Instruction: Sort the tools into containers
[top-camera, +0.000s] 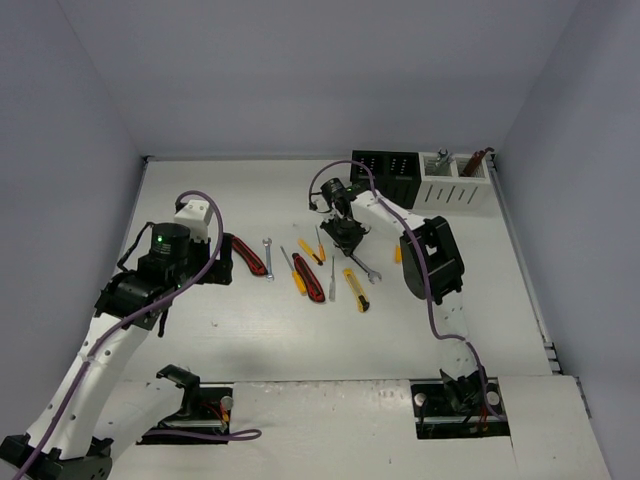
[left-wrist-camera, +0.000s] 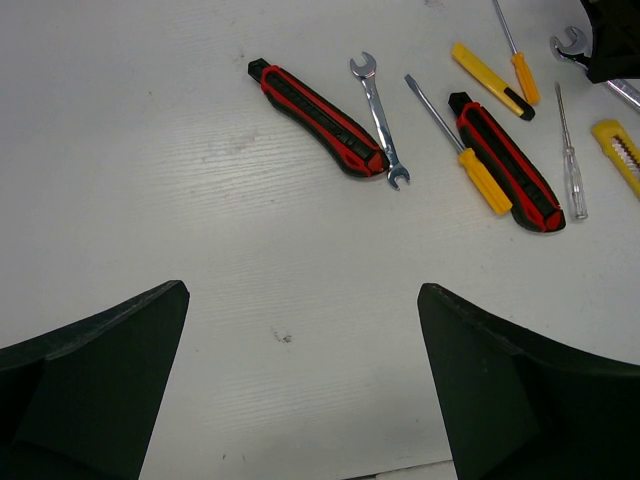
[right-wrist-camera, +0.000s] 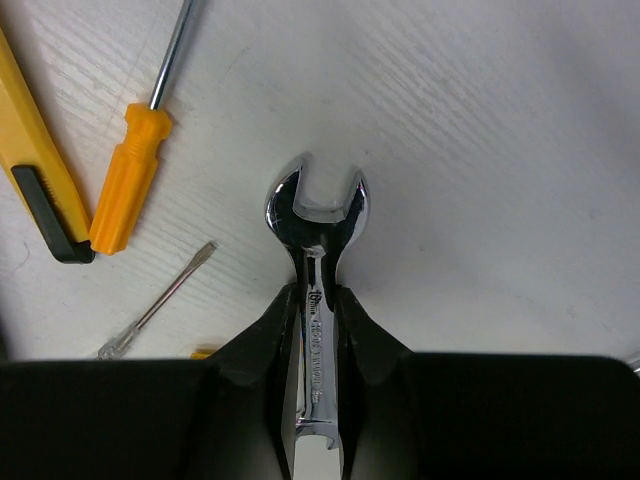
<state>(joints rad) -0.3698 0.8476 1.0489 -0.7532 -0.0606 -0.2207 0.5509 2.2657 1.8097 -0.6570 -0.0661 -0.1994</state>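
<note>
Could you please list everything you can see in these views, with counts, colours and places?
White table: one, white, under everything.
Slotted black container: one, black, far edge.
Slotted white container: one, white, right of the black one, tools standing inside.
Red-and-black utility knives: two, red-black, left part of the row.
Yellow utility knives: two, yellow, mid-row.
Orange-handled screwdrivers: two, orange, mid-row.
Clear-handled screwdriver: one, clear, mid-row.
Silver open-end wrenches: two, silver; one between the red-black knives, one being gripped.
Small orange item: one, right of the row, kind unclear.
Left gripper: one, black, open, above bare table.
Right gripper: one, black, shut on a wrench.
</note>
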